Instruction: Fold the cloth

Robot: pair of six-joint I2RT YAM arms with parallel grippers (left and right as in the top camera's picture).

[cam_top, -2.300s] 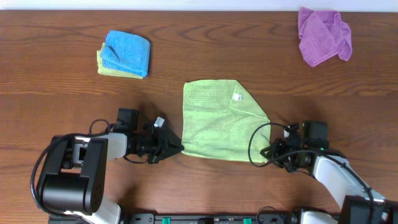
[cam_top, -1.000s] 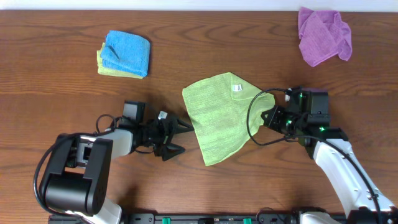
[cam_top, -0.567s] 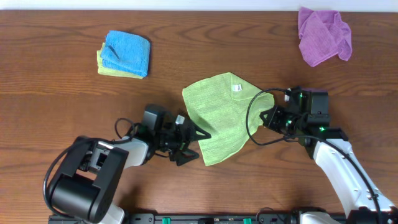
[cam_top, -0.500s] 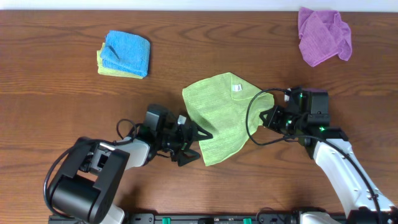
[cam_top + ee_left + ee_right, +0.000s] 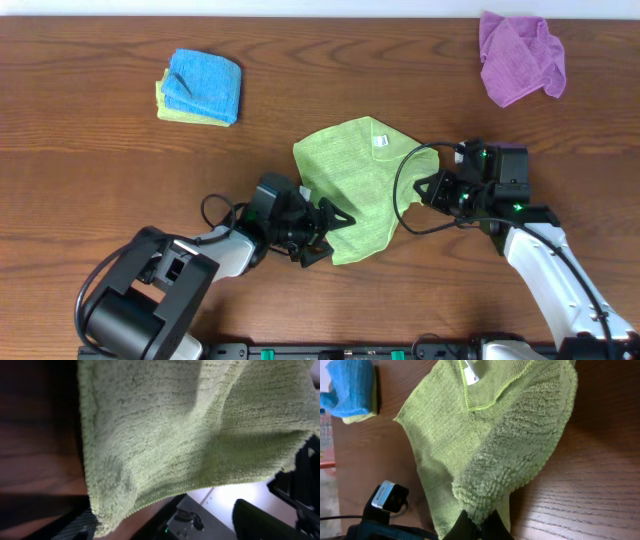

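The lime-green cloth (image 5: 352,185) lies partly lifted mid-table, its white tag (image 5: 381,141) near the far edge. My right gripper (image 5: 421,187) is shut on a bunched corner at the cloth's right side, holding it up. In the right wrist view the cloth (image 5: 470,445) puffs out just above the pinching gripper (image 5: 479,529). My left gripper (image 5: 338,236) stands open at the cloth's near-left edge. In the left wrist view the cloth (image 5: 190,435) fills the frame and its lower corner hangs by the left finger (image 5: 75,527), while the other finger (image 5: 260,520) stands far off.
A folded blue cloth (image 5: 203,86) sits on a yellow-green one at the far left. A crumpled purple cloth (image 5: 519,57) lies at the far right. The right arm's cable loops over the green cloth's right edge.
The left gripper has slid right along the table until its open fingers reach the cloth's near-left edge. The right gripper has lifted the corner higher and toward the far side of the table.
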